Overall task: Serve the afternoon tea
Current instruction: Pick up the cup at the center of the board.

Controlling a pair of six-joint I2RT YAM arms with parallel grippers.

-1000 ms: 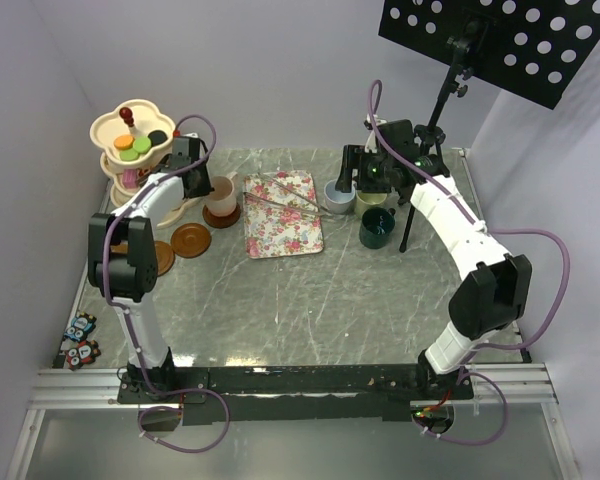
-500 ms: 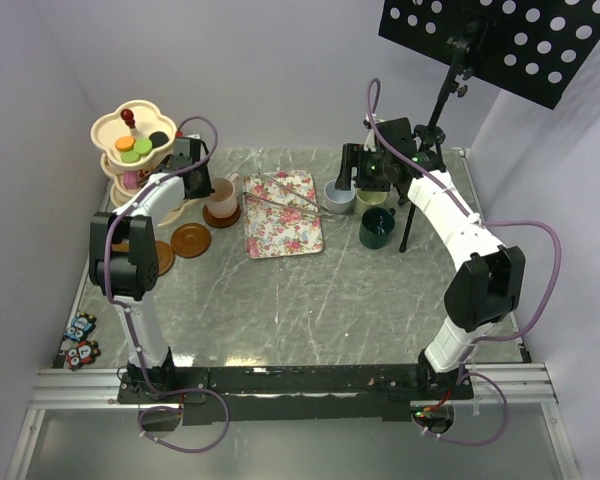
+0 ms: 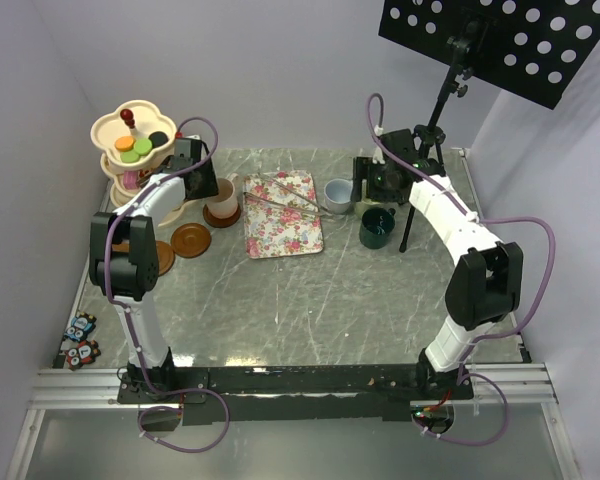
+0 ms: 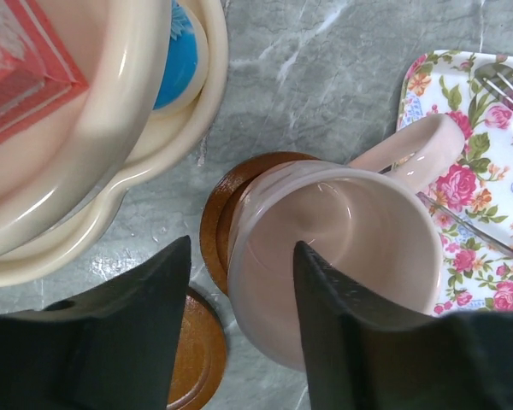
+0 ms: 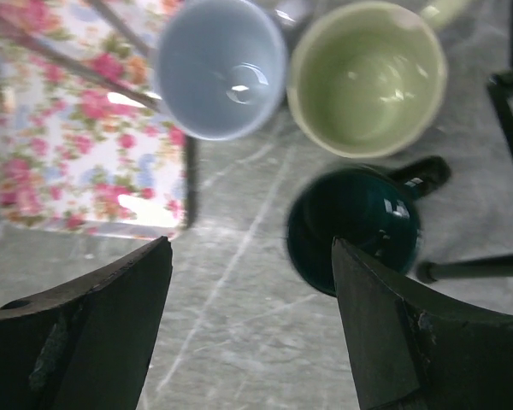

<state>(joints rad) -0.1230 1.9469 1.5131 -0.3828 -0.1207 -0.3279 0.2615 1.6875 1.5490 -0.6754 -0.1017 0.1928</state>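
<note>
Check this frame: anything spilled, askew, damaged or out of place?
Nothing looks spilled or damaged. One small oddity: a fork and another metal utensil lie diagonally across the floral tray, their ends reaching its edge by the light blue mug.

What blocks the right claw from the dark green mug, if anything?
Nothing visible. The right claw hangs open over bare tabletop, with the dark green mug just ahead. The light green mug stands close beyond it, and a black stand leg lies alongside.

grey marble table under floral tray, saucers, four mugs, tiered stand
</note>
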